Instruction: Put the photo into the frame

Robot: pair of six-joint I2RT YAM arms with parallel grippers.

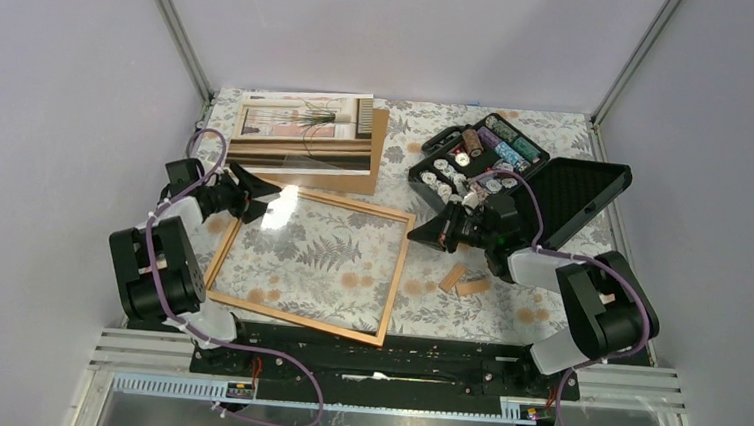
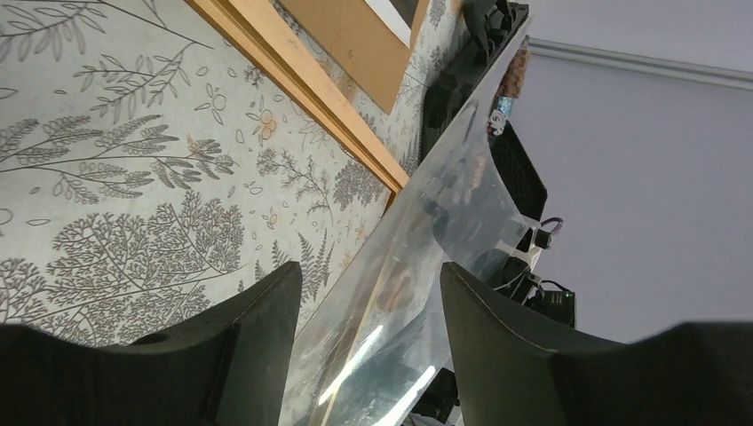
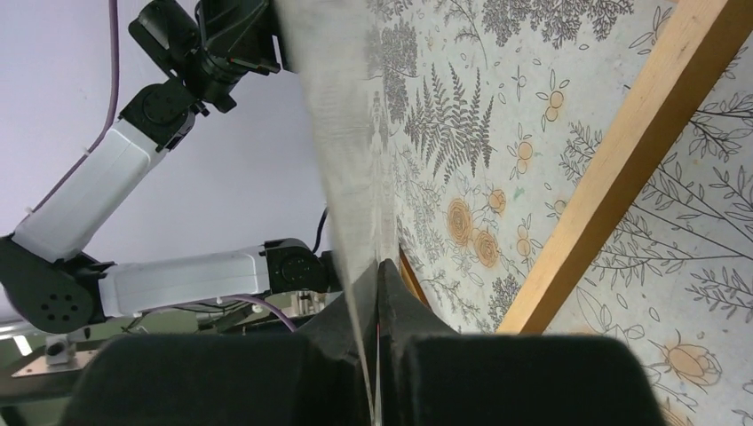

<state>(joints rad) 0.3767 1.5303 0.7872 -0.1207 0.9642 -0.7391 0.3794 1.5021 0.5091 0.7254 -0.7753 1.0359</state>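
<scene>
The photo [image 1: 303, 133] lies face up at the back of the table on a brown backing board [image 1: 379, 148]. The frame [image 1: 398, 267] lies flat in the middle; its wooden border also shows in the left wrist view [image 2: 302, 84] and the right wrist view [image 3: 613, 169]. A clear sheet [image 1: 288, 209] hangs tilted above the frame between both grippers. My right gripper [image 1: 422, 233] is shut on its right edge [image 3: 380, 266]. My left gripper [image 1: 264, 193] is open, with the sheet's [image 2: 444, 204] left edge between its spread fingers [image 2: 368, 275].
An open black case [image 1: 580, 192] with small round parts and rolls stands at the back right. Two small wooden blocks [image 1: 463, 281] lie right of the frame. Grey walls enclose the table on three sides.
</scene>
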